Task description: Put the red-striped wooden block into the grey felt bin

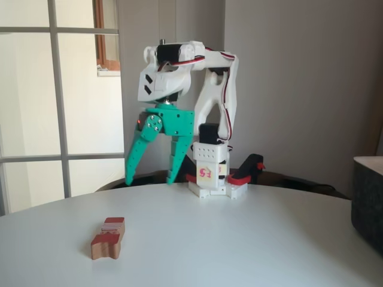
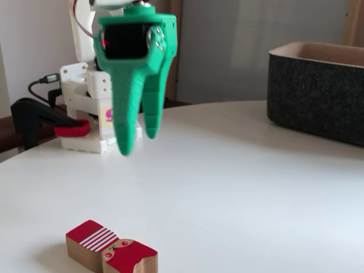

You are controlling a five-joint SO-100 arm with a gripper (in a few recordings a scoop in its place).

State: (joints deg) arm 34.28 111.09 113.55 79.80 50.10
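Nearest the camera in both fixed views lies the red-striped wooden block (image 1: 108,237) (image 2: 110,253), flat on the white table (image 1: 239,239) (image 2: 244,193) close to its front edge, with nothing touching it. Its top is painted red, thin red-and-white stripes mark one end, and the pale wood of its sides shows a notched outline. Well apart from it, farther back, the green gripper (image 1: 151,179) (image 2: 136,142) hangs above the table with its tips pointing down; the two fingers are spread with a clear gap between them and hold nothing. Behind the gripper, the white arm's base (image 1: 210,173) (image 2: 91,108) stands at the table's far edge, with a red-and-black clamp (image 1: 245,172) (image 2: 42,116) beside it. At the table's right edge stands the grey felt bin (image 1: 368,200) (image 2: 318,91), dark-walled with a paler rim, far from the block.
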